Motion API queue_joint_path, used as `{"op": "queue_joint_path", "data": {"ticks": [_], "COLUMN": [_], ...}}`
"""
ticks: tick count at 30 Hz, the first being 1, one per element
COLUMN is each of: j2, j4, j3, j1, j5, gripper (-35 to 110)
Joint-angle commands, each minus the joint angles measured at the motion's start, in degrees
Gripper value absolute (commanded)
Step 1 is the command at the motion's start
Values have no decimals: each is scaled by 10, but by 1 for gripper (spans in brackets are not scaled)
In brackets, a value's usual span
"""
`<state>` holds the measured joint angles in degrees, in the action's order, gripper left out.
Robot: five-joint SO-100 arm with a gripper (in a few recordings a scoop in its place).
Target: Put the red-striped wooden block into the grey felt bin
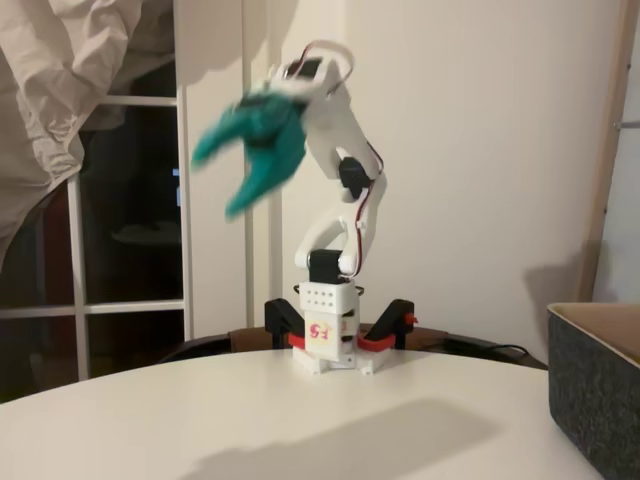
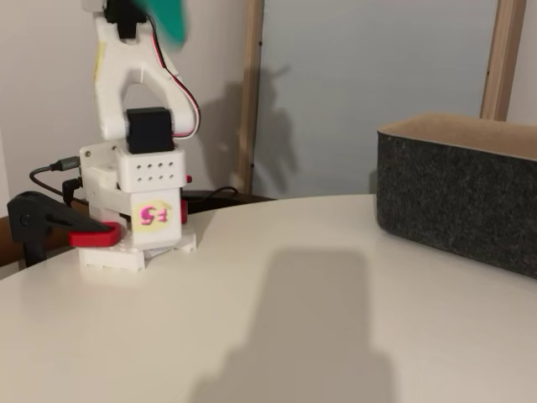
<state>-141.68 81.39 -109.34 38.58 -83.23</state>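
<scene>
The white arm [image 1: 340, 190] stands bolted to its base at the far side of the round white worktop [image 1: 200, 420], held there by red-and-black clamps [image 1: 385, 335]. It is reared up high, and its teal hand [image 1: 232, 165] hangs in the air well above the worktop, smeared by motion blur in a fixed view. Even through the blur the two fingers read as spread wide apart, one pointing out to the picture's left and the other [image 1: 250, 190] angled down, with an empty gap between them. Nothing sits between the fingers and the hand touches nothing.

In the other fixed view a sliver of the same teal hand [image 2: 170, 18] shows at the top edge, above the arm's white upper link [image 2: 113, 67] and the base with its pink-and-yellow sticker [image 2: 151, 215].

The grey felt bin [image 1: 595, 385] rests on the worktop at the right edge, well apart from the arm; its dark felt wall [image 2: 457, 197] is thick and straight, with a tan lining along the rim. A soft shadow [image 2: 315, 336] lies across the bare worktop in front of the base.

I cannot see the red-striped wooden block from where I stand.
</scene>
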Motion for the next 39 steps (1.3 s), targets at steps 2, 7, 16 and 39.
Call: {"op": "queue_joint_path", "data": {"ticks": [2,7,16,39], "j2": [-19,-89,-336,-521], "j4": [-47,-101,-104,-181], "j3": [-169,-304,-411,-695], "j1": [34,72,156,89], "j5": [9,-5,-44,17], "gripper": [15,5,1,0]}}
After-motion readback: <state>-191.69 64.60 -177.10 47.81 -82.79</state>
